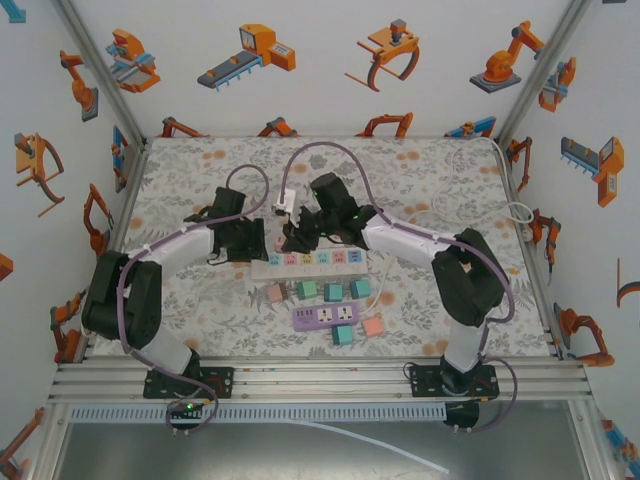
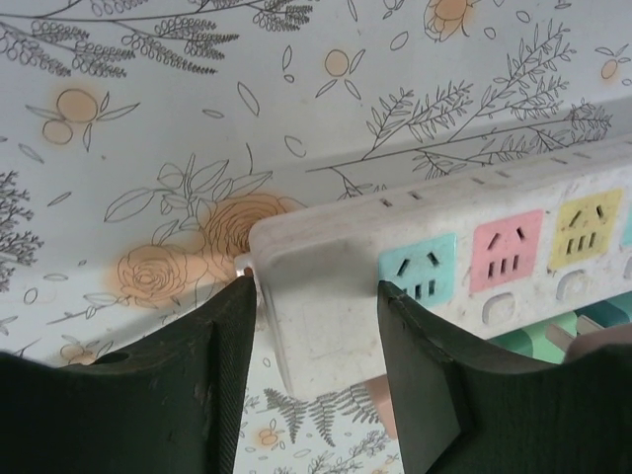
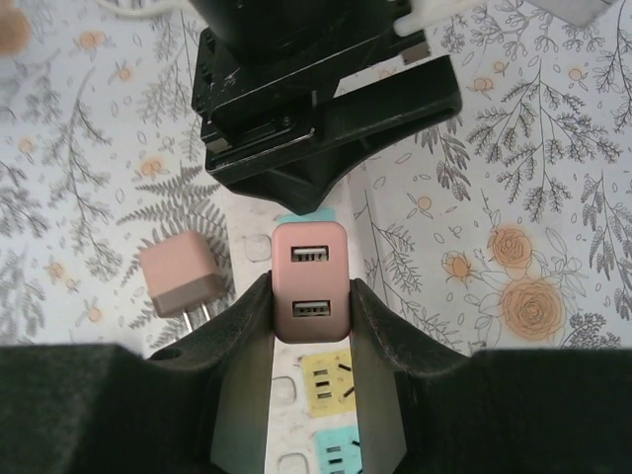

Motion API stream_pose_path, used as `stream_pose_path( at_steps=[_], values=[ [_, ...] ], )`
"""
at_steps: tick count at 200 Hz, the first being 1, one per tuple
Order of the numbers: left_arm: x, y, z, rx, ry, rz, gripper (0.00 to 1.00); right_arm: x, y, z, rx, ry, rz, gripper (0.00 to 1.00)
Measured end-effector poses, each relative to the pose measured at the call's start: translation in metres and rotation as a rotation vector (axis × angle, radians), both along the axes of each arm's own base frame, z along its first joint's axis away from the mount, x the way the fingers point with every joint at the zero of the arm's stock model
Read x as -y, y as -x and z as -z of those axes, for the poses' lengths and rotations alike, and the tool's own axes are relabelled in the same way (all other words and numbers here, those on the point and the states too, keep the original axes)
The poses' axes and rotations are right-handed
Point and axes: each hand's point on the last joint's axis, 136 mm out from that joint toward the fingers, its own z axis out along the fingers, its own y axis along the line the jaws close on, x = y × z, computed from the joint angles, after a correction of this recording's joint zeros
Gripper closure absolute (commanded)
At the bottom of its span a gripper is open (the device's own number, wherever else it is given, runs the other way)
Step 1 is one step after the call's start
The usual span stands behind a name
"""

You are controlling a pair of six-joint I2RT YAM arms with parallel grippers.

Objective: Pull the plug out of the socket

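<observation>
Just unplugged: right end effector (image 3: pixel 311 301) clamped on pink two-port USB plug (image 3: pixel 310 281). Left end effector (image 2: pixel 316 326) clamped on white speckled power strip (image 2: pixel 464 247), bracing. Next, probably letting go of the strip and carrying the plug away.

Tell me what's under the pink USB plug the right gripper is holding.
Under the pink USB plug, clamped in the right gripper, lies the white power strip; its yellow and teal outlets show just below. The plug is out of its outlet, so its prongs are no longer seated.

Loose pink charger (image 3: pixel 182 279) (prongs down), floral tablecloth (image 2: pixel 197 118)
</observation>
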Motion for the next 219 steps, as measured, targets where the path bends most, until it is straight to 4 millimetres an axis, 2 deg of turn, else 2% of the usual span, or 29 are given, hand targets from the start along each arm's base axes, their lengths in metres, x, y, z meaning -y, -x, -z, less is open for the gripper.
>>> stream_pose_path(
  at_steps=[21,50,78,109,129,167,197,212,219],
  values=[
    [-0.004,-0.001,-0.024,0.051,0.02,-0.012,0.48,0.003,0.001,-0.017,-0.08,-0.051,0.077,0.93],
    [-0.012,0.0,-0.072,0.166,0.049,-0.031,0.47,0.013,0.011,-0.044,-0.185,-0.144,0.157,0.94],
    [-0.021,0.011,-0.113,0.268,0.042,-0.022,0.43,0.024,0.034,-0.06,-0.25,-0.179,0.165,0.97],
    [-0.034,0.039,-0.15,0.37,0.003,0.049,0.36,0.035,0.069,-0.068,-0.269,-0.126,0.113,0.98],
    [-0.036,0.062,-0.174,0.451,-0.012,0.139,0.31,0.042,0.102,-0.061,-0.278,-0.035,0.041,0.97],
    [-0.03,0.117,-0.213,0.64,-0.022,0.377,0.24,0.056,0.164,-0.028,-0.325,0.202,-0.12,0.97],
    [-0.023,0.159,-0.217,0.722,-0.044,0.599,0.2,0.064,0.198,-0.006,-0.362,0.347,-0.234,0.96],
    [-0.02,0.178,-0.212,0.737,-0.062,0.714,0.12,0.066,0.21,0.006,-0.382,0.413,-0.281,0.95],
    [-0.02,0.186,-0.209,0.734,-0.07,0.76,0.04,0.066,0.214,0.013,-0.389,0.441,-0.299,0.95]
  ],
)
